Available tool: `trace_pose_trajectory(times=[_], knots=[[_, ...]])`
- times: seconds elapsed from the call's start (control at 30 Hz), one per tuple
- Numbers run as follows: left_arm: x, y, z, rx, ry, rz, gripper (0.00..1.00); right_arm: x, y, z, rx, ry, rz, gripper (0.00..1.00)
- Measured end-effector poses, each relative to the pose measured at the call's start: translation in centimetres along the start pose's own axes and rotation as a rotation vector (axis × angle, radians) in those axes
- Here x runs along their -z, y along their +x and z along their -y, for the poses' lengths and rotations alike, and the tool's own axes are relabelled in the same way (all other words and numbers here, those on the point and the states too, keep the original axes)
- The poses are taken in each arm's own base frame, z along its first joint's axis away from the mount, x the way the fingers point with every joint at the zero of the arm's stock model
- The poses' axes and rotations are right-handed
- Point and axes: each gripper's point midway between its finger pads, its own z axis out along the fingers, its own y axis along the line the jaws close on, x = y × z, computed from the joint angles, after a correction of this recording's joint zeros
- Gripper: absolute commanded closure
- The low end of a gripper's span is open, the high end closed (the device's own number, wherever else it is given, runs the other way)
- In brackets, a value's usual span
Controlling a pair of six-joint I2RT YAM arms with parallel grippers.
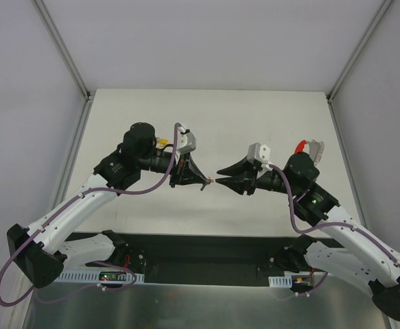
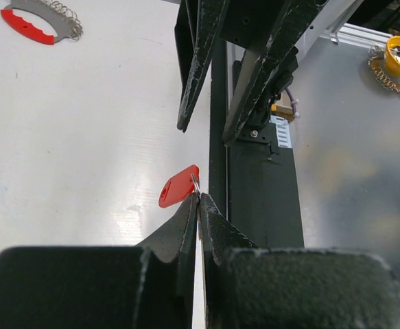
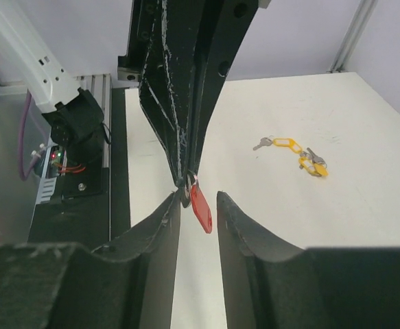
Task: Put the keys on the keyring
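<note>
Step in hand, as I read it: mid-air handover or regrip of one key, threading not started. Left gripper (image 2: pixel 199 200), centre-left of the top view, has its jaws together, pinching the small metal split ring (image 2: pixel 195 184) of a red plastic key tag (image 2: pixel 178 187); the tag hangs off the fingertips, clear of the table. Right gripper (image 3: pixel 198 197), tip-to-tip with it at frame centre, has jaws apart, fingertips just short of the tag. The keyring (image 2: pixel 28 27), a big loop of red plastic crescent plus grey ribbed metal coil, lies flat on the table at centre-right of the top view, behind the right wrist, well apart from both grippers and held by neither. Next move probably needs the right jaws to close on the tag body so the ring is presented, then someone has to go get the keyring. Yellow plastic key tags (image 3: pixel 314 166) with keys sit on the table, untouched. Hard to see: no key blade visible on the red tag; keyring partly hidden by the right wrist in the top view; coil opening not readable.
</note>
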Motion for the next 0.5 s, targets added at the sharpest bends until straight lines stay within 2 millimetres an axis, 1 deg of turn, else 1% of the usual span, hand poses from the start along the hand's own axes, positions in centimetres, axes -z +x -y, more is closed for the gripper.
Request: trace_pose_trajectory(times=[0.1, 0.3, 0.4, 0.5], knots=[[0.0, 0.2, 0.3, 0.003, 0.020, -0.016, 1.00, -0.3, 0.4, -0.3, 0.005, -0.040, -0.040, 0.69], [0.1, 0.9, 0.8, 0.008, 0.049, -0.042, 1.00, -0.9, 2.4, -0.9, -0.030, -0.110, -0.114, 0.69], [0.2, 0.9, 0.9, 0.007, 0.052, -0.048, 1.00, -1.3, 2.6, -1.1, -0.042, -0.142, -0.130, 0.69], [0.2, 0.8, 0.9, 0.002, 0.053, -0.053, 1.00, -1.6, 2.3, -1.4, -0.046, -0.172, -0.130, 0.70]])
